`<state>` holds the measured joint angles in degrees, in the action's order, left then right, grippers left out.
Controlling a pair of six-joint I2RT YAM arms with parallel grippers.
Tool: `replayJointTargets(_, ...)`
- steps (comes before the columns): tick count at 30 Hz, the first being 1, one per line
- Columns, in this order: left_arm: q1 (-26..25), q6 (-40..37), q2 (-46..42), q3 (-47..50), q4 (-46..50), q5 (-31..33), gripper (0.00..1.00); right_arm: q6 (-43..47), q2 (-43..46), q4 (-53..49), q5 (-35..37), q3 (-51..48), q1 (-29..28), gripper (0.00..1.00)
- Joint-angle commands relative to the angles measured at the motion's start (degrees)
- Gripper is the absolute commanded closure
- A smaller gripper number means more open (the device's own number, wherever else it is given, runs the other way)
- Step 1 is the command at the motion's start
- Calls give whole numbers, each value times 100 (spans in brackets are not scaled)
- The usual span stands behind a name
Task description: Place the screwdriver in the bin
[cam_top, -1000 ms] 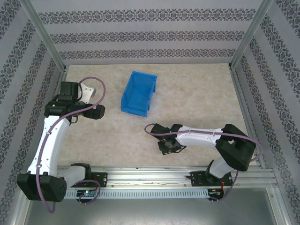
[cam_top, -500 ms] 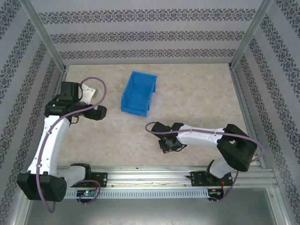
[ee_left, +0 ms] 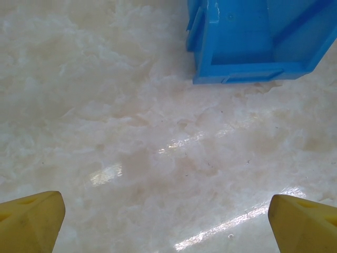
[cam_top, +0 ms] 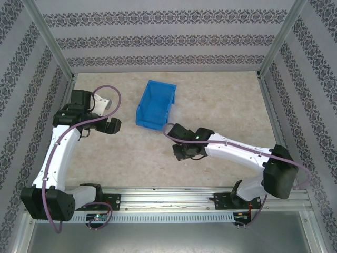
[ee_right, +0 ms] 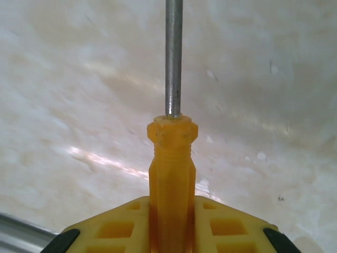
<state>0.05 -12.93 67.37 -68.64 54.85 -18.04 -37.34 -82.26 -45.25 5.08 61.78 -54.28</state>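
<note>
Screwdriver [ee_right: 172, 158] is clamped by its orange handle in the right tool [cam_top: 185, 151], over the surface [cam_top: 226, 105] near the blue bin [cam_top: 149, 119]; the left tool [ee_left: 167, 219] hangs with fingers apart.

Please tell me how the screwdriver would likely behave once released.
Probably stiff: the screwdriver has a straight metal shaft. Likely light, being slim. Its faceted handle, clamped in the right tool, should resist rolling somewhat.

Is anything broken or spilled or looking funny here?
Nothing stands out. The screwdriver is held straight in the right end effector, the blue bin stands upright on the table, and nothing is spilled or broken.
</note>
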Motion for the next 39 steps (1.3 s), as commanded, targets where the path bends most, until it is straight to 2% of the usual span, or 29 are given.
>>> replayJointTargets(1, -57, -26, -31, -133, -11, -115, 1, 273, -189, -206, 73, 738, 122, 79)
replayJointTargets(11, -60, -47, -171, -147, 50, -38, 1, 483, -1809, 83, -140, 2891, 474, 76)
replayJointTargets(17, -67, 28, -322, -98, 48, -34, 1, 311, -2747, 295, -137, 3771, 636, 75)
replayJointTargets(25, -67, 146, -374, -198, 94, -155, 1, -36, -3564, 484, -126, 4328, 838, 77)
replayJointTargets(29, -63, 157, -402, -211, 54, -173, 1, -16, -3698, 487, -93, 4504, 954, 82)
replayJointTargets(39, -67, 108, -405, -159, -22, -187, 1, 128, -3884, 317, -145, 4955, 1186, 82)
